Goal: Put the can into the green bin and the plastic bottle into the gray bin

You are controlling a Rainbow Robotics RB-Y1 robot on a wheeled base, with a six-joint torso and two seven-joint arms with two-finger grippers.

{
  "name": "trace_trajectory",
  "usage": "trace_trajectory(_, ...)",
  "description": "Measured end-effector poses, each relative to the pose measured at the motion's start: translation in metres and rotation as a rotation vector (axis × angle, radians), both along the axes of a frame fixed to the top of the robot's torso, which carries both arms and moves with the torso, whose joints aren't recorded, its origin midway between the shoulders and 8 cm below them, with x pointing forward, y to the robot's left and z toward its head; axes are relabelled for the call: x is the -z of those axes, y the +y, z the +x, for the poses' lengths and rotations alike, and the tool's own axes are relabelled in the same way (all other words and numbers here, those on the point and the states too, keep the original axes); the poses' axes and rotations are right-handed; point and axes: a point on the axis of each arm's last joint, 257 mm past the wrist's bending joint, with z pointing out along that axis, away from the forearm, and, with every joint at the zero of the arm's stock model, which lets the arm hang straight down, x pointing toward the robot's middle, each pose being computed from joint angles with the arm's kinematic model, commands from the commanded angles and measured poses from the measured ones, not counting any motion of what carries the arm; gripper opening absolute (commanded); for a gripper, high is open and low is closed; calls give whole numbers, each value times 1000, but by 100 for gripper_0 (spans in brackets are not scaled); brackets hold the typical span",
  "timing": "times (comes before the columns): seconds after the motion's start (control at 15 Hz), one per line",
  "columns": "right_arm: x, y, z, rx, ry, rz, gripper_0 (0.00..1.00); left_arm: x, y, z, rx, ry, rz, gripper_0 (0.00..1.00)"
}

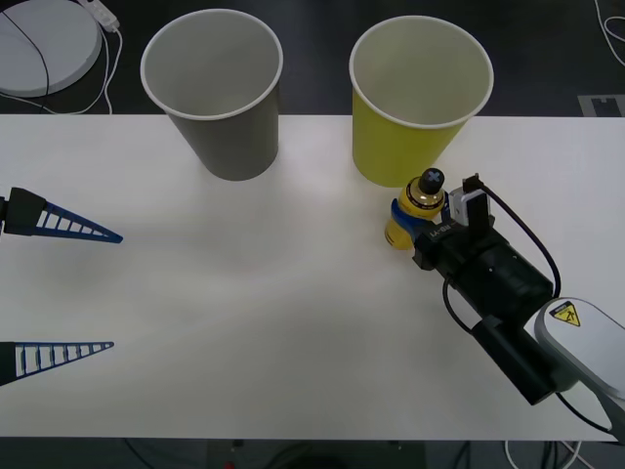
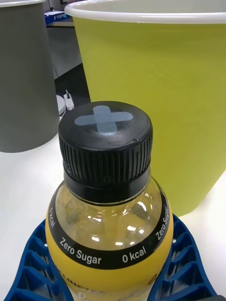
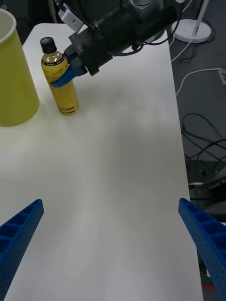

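Blue ribbed fingers [image 2: 188,263] of the right gripper [image 1: 408,217] are closing around the plastic bottle [image 1: 410,210], hugging its body just below the shoulder band printed "Zero Sugar" and "0 kcal". The bottle is standing upright on the white table [image 1: 293,322], its black screw cap [image 2: 106,141] carrying a pale cross on top. The right arm's black wrist is reaching in from the table's near right corner.

On the near left, the left gripper [image 1: 68,288] is hanging above the table with its two blue fingers spread wide apart, holding nothing, well apart from the bottle.

Just behind the bottle, the green bin [image 1: 420,98] is standing upright with its white inside showing; its yellow-green wall is rising directly beyond the cap in the right wrist view, nearly touching the bottle's far side. Farther left along the table's far edge, the gray bin [image 1: 215,93] is standing upright, well apart from the bottle and separated from the green bin by a gap of bare table.

Beyond the table's far left corner, a white round base [image 1: 44,44] with a cable is lying on the dark floor.
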Motion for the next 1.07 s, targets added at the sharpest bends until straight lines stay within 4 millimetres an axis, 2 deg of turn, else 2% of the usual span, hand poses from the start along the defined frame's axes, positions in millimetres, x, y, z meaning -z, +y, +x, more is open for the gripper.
trace_trajectory(0.6,-12,8,-16,-108,35,67,0,0,0,0,0,0,0,100)
trace_trajectory(1.07,-33,23,-49,-225,105,169,0,0,0,0,0,0,0,100)
